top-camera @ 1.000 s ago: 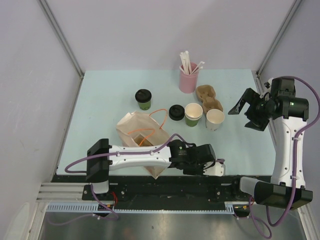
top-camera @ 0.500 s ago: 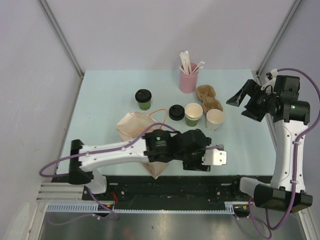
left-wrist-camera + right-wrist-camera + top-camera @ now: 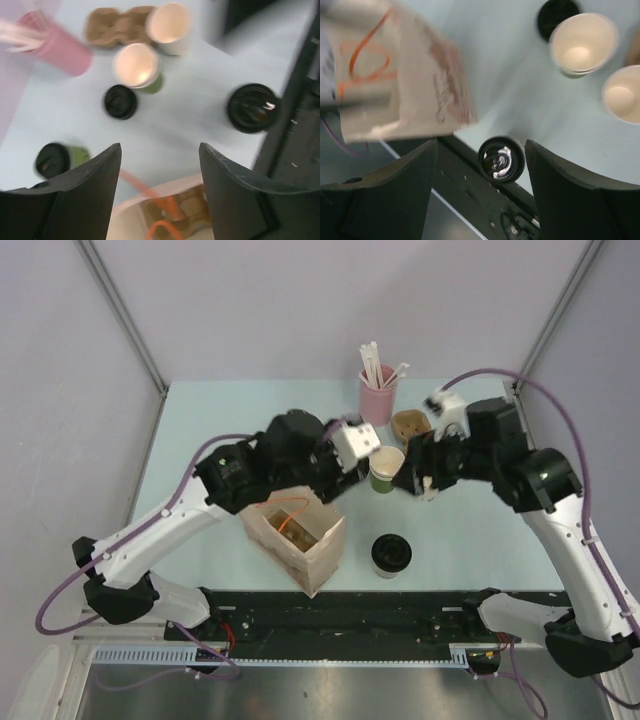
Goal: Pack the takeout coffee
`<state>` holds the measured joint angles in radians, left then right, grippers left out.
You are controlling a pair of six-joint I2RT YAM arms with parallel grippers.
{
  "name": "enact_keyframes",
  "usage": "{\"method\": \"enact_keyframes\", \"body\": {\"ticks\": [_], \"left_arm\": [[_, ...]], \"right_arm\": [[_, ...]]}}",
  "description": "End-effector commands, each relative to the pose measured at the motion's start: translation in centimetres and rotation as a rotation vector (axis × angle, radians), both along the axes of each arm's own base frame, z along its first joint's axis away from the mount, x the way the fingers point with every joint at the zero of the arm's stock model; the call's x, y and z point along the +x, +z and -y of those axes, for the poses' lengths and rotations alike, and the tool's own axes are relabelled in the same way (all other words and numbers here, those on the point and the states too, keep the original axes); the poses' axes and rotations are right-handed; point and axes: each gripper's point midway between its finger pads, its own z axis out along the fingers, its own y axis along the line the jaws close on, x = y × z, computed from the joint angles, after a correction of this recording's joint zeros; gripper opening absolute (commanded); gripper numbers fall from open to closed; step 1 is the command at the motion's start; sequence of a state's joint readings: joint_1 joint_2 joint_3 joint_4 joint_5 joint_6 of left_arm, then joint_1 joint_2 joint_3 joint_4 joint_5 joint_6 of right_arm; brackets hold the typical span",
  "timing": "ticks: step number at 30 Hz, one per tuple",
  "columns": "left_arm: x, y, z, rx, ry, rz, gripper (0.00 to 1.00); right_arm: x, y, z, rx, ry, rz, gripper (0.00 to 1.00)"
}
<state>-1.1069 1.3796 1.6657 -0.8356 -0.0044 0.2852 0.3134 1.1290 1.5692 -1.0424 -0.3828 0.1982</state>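
The green takeout coffee cup point(image 3: 60, 159) with its black lid stands behind the bag; my left arm hides it in the top view. A second black-lidded cup point(image 3: 391, 555) point(image 3: 252, 107) point(image 3: 501, 159) stands near the front edge, right of the upright paper bag point(image 3: 295, 530) point(image 3: 395, 75). My left gripper point(image 3: 160, 150) hangs open above the bag's mouth, holding nothing. My right gripper point(image 3: 481, 145) is open high above that front cup, also holding nothing.
An open green cup point(image 3: 385, 468) point(image 3: 137, 67), an open white cup point(image 3: 169, 27) point(image 3: 622, 95) and a loose black lid point(image 3: 120, 101) sit mid-table. Behind them are the cardboard carrier point(image 3: 410, 425) and the pink cup of straws point(image 3: 377, 390). The black base rail point(image 3: 330, 610) borders the front edge.
My left arm has swung from the front edge up over the bag, which now stands upright. My right arm has come in from the right. A black-lidded cup now stands near the front edge.
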Motion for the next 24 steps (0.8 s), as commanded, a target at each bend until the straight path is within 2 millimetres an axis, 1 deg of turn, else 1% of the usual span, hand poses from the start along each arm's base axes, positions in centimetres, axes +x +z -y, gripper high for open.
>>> {"method": "enact_keyframes", "body": {"ticks": [1, 2, 3, 4, 5, 6, 7, 8, 9, 10, 11, 12, 13, 14, 15, 16, 17, 18, 19, 20, 21, 22, 24], "left_arm": [[5.3, 6.5, -5.3, -0.115, 0.255, 0.103, 0.69], [7.1, 7.2, -7.0, -0.125, 0.322, 0.116, 0.69], [7.9, 8.0, -8.0, -0.147, 0.367, 0.114, 0.69], [8.7, 8.1, -8.9, -0.155, 0.405, 0.109, 0.68], [10.2, 8.2, -10.9, -0.162, 0.479, 0.105, 0.69], [10.4, 7.7, -11.7, -0.172, 0.504, 0.077, 0.69], [10.7, 7.4, -12.5, -0.177, 0.527, 0.059, 0.69], [11.5, 6.9, -14.1, -0.177, 0.577, 0.043, 0.69], [11.4, 5.3, -15.1, -0.163, 0.607, 0.004, 0.69], [11.4, 4.4, -15.8, -0.162, 0.623, -0.025, 0.69], [12.0, 3.5, -17.7, -0.153, 0.689, -0.046, 0.70], [11.7, 1.8, -18.4, -0.147, 0.704, -0.100, 0.71], [11.4, 1.0, -18.6, -0.153, 0.690, -0.138, 0.73], [11.6, 0.0, -19.9, -0.138, 0.732, -0.159, 0.74], [11.3, -1.6, -20.8, -0.108, 0.760, -0.177, 0.74], [11.3, -2.1, -21.4, -0.094, 0.782, -0.178, 0.75], [11.2, -2.5, -22.1, -0.092, 0.798, -0.185, 0.75], [10.9, -3.2, -22.4, -0.084, 0.802, -0.196, 0.76], [10.8, -3.6, -22.6, -0.081, 0.810, -0.206, 0.76], [10.7, -3.8, -22.9, -0.087, 0.816, -0.213, 0.76], [10.5, -4.6, -23.0, -0.080, 0.820, -0.231, 0.76], [10.4, -4.9, -23.1, -0.079, 0.820, -0.239, 0.76], [10.1, -5.3, -23.1, -0.076, 0.810, -0.248, 0.76]], "right_arm": [[-6.2, -4.6, -1.3, -0.313, 0.275, 0.029, 0.75], [-7.5, -5.4, -2.1, -0.357, 0.367, 0.044, 0.75], [-8.4, -6.1, -2.4, -0.389, 0.436, 0.052, 0.75], [-9.3, -7.2, -2.4, -0.420, 0.479, 0.027, 0.75], [-9.9, -7.6, -2.5, -0.431, 0.511, 0.021, 0.74], [-10.8, -7.5, -3.1, -0.427, 0.563, 0.036, 0.73], [-11.3, -7.3, -3.2, -0.411, 0.577, 0.053, 0.72], [-11.7, -7.3, -3.4, -0.411, 0.595, 0.059, 0.70], [-12.4, -7.3, -3.8, -0.410, 0.630, 0.070, 0.67], [-12.9, -7.4, -4.1, -0.407, 0.652, 0.075, 0.65], [-13.3, -7.8, -4.6, -0.409, 0.673, 0.064, 0.64], [-14.5, -8.1, -5.4, -0.409, 0.731, 0.060, 0.65], [-15.1, -8.3, -6.1, -0.394, 0.733, 0.033, 0.66], [-15.2, -8.7, -6.9, -0.410, 0.737, 0.003, 0.67], [-15.5, -8.8, -7.2, -0.417, 0.713, -0.027, 0.67], [-15.8, -8.9, -7.0, -0.442, 0.658, -0.070, 0.67], [-15.9, -9.2, -7.4, -0.467, 0.620, -0.103, 0.67], [-16.1, -9.0, -7.4, -0.473, 0.590, -0.111, 0.67], [-15.8, -9.6, -6.8, -0.530, 0.533, -0.089, 0.68], [-15.8, -10.1, -6.6, -0.526, 0.477, -0.124, 0.69], [-15.9, -12.2, -5.4, -0.571, 0.455, -0.154, 0.69], [-15.4, -12.8, -5.3, -0.560, 0.428, -0.157, 0.69], [-14.8, -14.8, -4.8, -0.581, 0.414, -0.160, 0.67]]}}
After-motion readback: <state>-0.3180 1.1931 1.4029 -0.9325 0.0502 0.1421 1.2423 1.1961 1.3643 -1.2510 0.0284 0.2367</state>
